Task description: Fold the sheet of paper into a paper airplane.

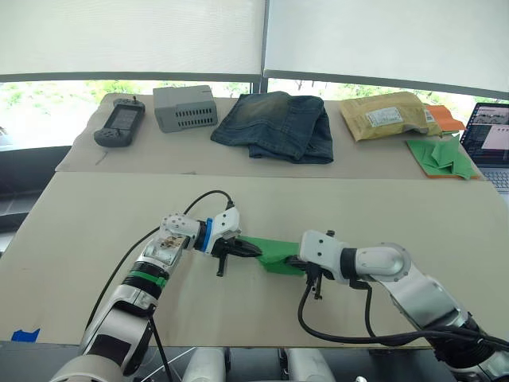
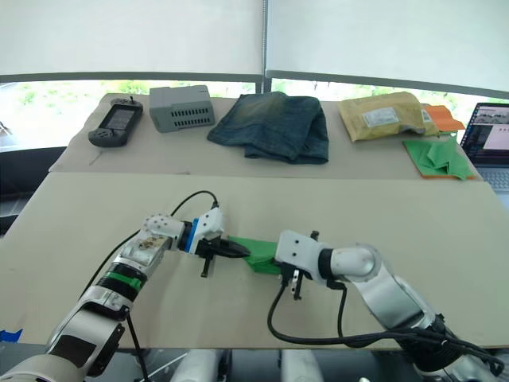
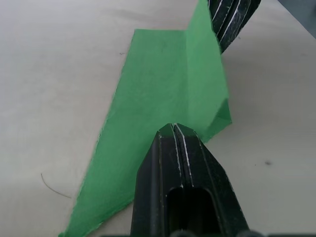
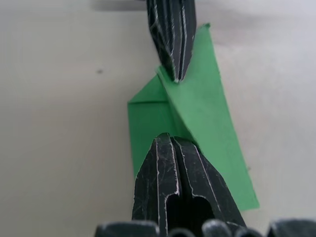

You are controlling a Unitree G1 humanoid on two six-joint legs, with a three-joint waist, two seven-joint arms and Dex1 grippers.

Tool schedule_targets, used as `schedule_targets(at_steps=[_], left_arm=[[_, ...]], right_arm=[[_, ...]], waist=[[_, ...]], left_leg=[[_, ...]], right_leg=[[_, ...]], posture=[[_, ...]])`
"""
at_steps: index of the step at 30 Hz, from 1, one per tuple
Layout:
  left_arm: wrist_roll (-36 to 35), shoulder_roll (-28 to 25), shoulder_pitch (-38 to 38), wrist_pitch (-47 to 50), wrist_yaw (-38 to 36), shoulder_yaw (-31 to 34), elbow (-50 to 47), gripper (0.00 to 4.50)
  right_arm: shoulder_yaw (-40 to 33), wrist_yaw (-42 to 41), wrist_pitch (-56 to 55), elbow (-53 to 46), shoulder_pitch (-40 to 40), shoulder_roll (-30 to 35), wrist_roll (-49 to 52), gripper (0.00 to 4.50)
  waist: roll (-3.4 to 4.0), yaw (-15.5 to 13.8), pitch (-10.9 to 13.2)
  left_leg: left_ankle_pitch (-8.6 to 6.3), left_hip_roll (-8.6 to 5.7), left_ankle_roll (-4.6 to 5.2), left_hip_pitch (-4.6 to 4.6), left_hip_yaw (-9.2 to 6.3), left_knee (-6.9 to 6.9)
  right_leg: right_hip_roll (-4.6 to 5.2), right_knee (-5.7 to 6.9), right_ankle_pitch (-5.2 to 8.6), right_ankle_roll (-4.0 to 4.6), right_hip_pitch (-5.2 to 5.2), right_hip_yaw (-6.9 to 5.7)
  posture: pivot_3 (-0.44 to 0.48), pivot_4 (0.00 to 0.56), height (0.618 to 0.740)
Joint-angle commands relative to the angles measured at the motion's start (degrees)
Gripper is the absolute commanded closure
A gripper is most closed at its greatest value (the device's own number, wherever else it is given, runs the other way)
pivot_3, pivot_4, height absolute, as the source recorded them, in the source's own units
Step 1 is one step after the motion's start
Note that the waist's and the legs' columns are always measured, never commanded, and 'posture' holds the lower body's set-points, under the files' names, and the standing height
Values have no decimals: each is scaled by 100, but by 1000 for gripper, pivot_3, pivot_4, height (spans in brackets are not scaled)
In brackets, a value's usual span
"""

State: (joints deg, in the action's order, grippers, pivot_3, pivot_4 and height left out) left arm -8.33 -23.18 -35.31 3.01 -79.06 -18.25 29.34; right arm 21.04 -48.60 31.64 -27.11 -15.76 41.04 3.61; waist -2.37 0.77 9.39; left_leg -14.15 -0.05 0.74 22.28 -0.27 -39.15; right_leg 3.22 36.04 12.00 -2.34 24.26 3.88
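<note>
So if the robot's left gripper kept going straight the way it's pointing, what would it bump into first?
The left gripper already pinches the sheet of paper. Straight on, it would probably meet the right gripper, which grips the paper's other end.

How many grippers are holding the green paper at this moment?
2. The left gripper pinches one end of the sheet of paper with shut fingers; the right gripper pinches the opposite end, facing it across the table.

Matt, creased green paper airplane (image 1: 274,253); scuffed black plastic gripper fingers (image 3: 182,163); smooth matt beige table (image 1: 95,231).
</note>
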Motion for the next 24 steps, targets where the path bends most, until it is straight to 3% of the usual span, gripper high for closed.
schedule_targets(at_steps=[1, 7, 18, 24], left_arm=[[222, -3, 156, 80, -93, -237, 14, 4500], [179, 63, 142, 71, -17, -187, 5, 4500], [-153, 333, -159, 77, 654, 519, -31, 4500], [-800, 470, -65, 575, 766, 981, -920, 4500]], right_arm=[[-180, 138, -179, 204, -208, -99, -104, 4444], [-77, 258, -246, 718, -312, -342, -264, 4444], [153, 208, -363, 1105, -201, -528, -430, 4444], [218, 203, -297, 1137, -128, -573, -521, 4444]], waist=[[0, 0, 0], [0, -5, 0], [0, -3, 0], [0, 32, 0]], left_leg=[[0, 0, 0, 0, 0, 0], [0, -1, 0, 0, 0, 0], [0, -1, 0, 0, 0, 0], [0, 2, 0, -1, -2, 2]], right_leg=[[0, 0, -1, 1, 0, 0], [1, 0, -4, 6, 0, 0], [1, 1, -4, 6, 0, 0], [-2, 2, -5, 7, 2, 0]], posture=[[0, 150, 728], [0, 150, 728], [0, 150, 728], [0, 150, 728]])
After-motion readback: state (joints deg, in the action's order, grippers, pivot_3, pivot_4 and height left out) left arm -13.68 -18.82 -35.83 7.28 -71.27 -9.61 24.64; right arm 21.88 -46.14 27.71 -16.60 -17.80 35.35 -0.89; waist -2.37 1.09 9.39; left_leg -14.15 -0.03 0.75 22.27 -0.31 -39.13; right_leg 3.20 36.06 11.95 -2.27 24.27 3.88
